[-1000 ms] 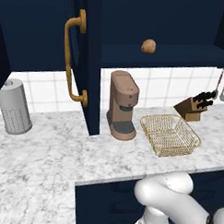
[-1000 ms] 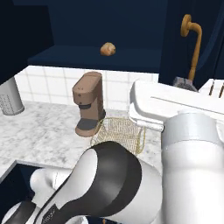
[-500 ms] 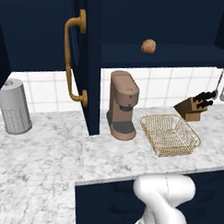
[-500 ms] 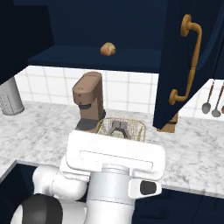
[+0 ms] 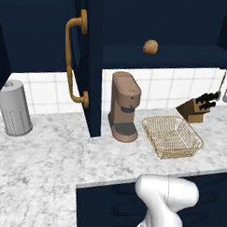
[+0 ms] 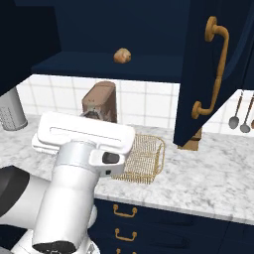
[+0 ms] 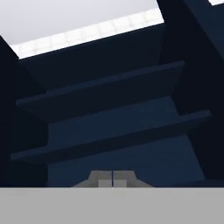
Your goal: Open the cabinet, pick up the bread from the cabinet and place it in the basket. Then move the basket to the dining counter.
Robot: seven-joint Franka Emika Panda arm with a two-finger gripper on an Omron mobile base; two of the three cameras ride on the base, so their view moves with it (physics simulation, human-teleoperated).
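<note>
Up ahead of the pincer (image 7: 112,180), the cabinet (image 5: 85,62) is standing open, one step done.
Above and beyond the pincer, the bread (image 5: 150,46) is sitting on the shelf, waiting to be picked; the basket (image 5: 172,136) is lying empty on the counter near it, not yet moved. Its fingertips are pressing together, gripping nothing.

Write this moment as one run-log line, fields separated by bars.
cabinet: open | bread: on shelf | basket: empty, on counter | gripper: shut, holding nothing
</note>
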